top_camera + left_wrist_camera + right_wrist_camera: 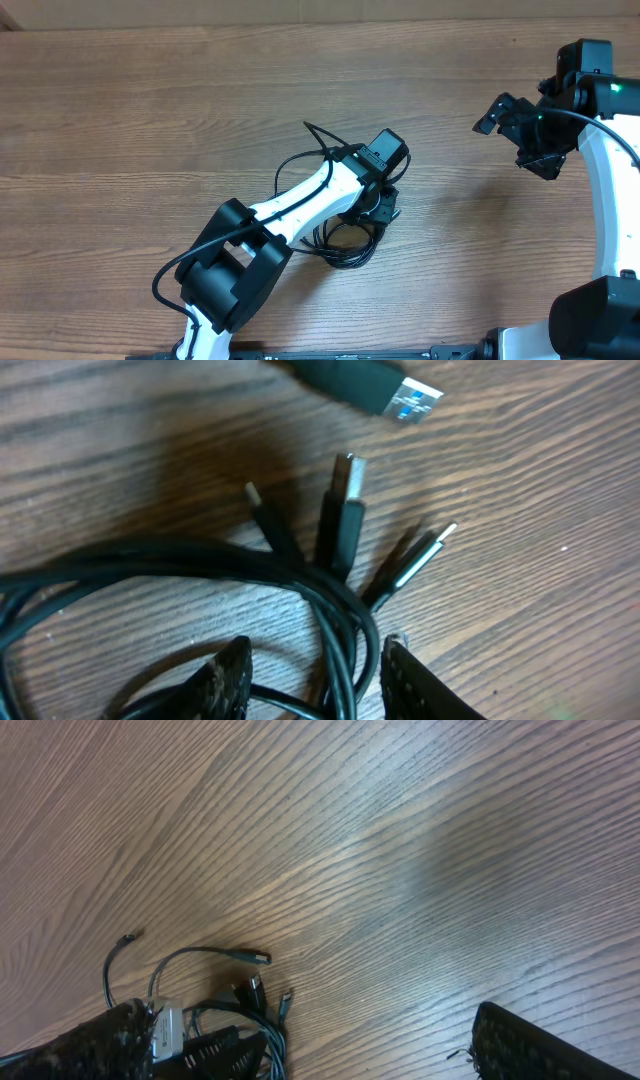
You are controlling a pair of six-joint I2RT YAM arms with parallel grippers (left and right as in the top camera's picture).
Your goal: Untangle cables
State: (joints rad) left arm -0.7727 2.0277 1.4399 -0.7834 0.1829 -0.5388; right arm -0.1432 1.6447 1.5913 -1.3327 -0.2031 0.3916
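Close under my left wrist camera, the left tool (318,650) stands partly open, its two dark fingers (225,680) set one on each side of a bundle of strands from the cables (180,560). I see a strip of bare wood between the strands and the finger on the picture's left, so the tool straddles them without pinching them. Whether the other finger touches them I cannot tell.

Just past the fingertips, the plug ends (342,500) fan out on the worktop (560,560): a thin short one, a wide flat-shelled one and a slim silver-tipped one side by side. A broader plug with a bright metal end lies apart from them, blurred at the top edge.

From overhead, the cables (345,252) sit as a dark tangle near the middle of the worktop (150,120), a little toward my side. One loop arcs out to the left and a loose end pokes up beyond it. The white left arm (300,200) reaches diagonally across the tangle and hides part of it, with the left tool (382,208) down at the tangle's right edge.

Farther off at the right side, the right tool (517,140) hangs well apart from the tangle, its jaws spread wide and nothing between them. Its own camera shows the right tool (305,1015) over bare wood, with the cables (255,1010) far below at the lower left
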